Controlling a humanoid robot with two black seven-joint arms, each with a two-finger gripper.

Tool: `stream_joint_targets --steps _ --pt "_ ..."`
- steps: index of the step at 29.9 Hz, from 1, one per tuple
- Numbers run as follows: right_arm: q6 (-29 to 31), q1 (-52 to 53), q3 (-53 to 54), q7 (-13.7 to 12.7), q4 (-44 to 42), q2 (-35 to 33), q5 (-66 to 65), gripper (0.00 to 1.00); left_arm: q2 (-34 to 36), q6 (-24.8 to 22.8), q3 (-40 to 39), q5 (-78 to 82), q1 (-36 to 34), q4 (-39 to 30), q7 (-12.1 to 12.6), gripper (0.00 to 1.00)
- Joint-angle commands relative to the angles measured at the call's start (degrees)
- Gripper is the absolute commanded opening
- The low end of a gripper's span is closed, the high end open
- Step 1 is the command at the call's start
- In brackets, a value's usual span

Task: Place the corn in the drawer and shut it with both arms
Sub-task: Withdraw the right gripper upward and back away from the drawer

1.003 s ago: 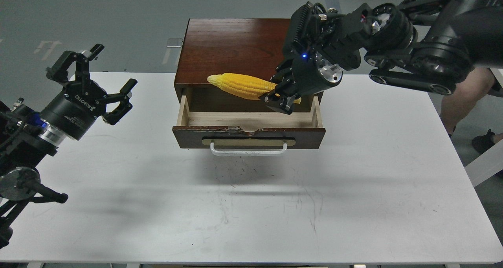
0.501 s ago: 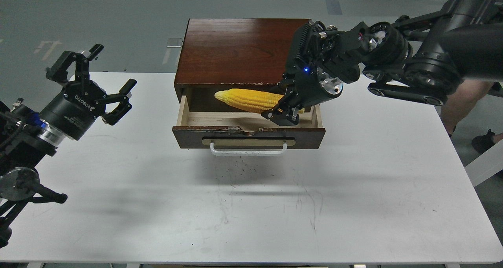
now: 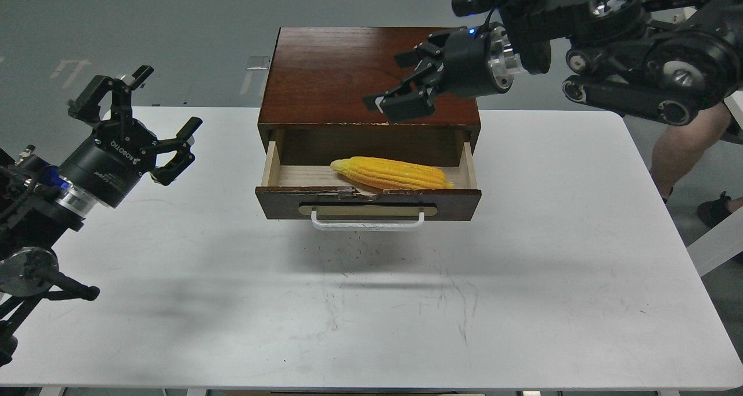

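Observation:
The yellow corn [image 3: 392,173] lies flat inside the open drawer [image 3: 368,201], its tapered tip to the left. The drawer is pulled out of the dark wood cabinet [image 3: 348,74]; its white bar handle [image 3: 367,221] faces me. My right gripper [image 3: 400,85] is open and empty, raised above the cabinet top, up and behind the corn. My left gripper [image 3: 154,108] is open and empty, held above the table's left side, well left of the drawer.
The white table [image 3: 406,303] carries only the cabinet. A person's leg [image 3: 676,146] and shoe stand beyond the table's right edge. Grey floor lies behind the cabinet.
My right gripper let go of the corn, which now rests in the drawer, and it rose and moved back over the cabinet top. The left arm stayed still.

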Motion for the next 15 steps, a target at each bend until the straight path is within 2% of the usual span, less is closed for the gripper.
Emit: stream_joint_targets --steps 1,3,7,9,11,15 --pt "0.1 -4.4 3.6 0.0 0.1 -5.9 10.6 1.00 0.0 0.0 0.1 0.1 0.0 0.0 0.0 1.00" --pt "0.0 -11.7 9.7 0.0 0.1 -11.2 17.5 1.00 0.0 0.0 0.1 0.1 0.0 0.0 0.0 1.00" --pt "-0.4 -27.6 22.7 0.0 -0.1 -17.2 24.0 1.00 0.0 0.0 0.1 0.1 0.0 0.0 -1.0 1.00" --pt "-0.3 -33.6 27.7 0.0 -0.2 -17.9 25.8 1.00 0.0 0.0 0.0 0.1 0.0 0.0 -1.4 1.00" --pt "-0.3 -45.2 36.8 0.0 -0.8 -18.0 28.3 1.00 0.3 0.0 -0.1 0.4 -0.2 -0.1 -1.5 1.00" --pt "0.0 -56.4 45.7 0.0 -1.0 -17.5 31.3 1.00 1.6 0.0 -0.8 4.0 -1.2 -2.4 -2.6 1.00"
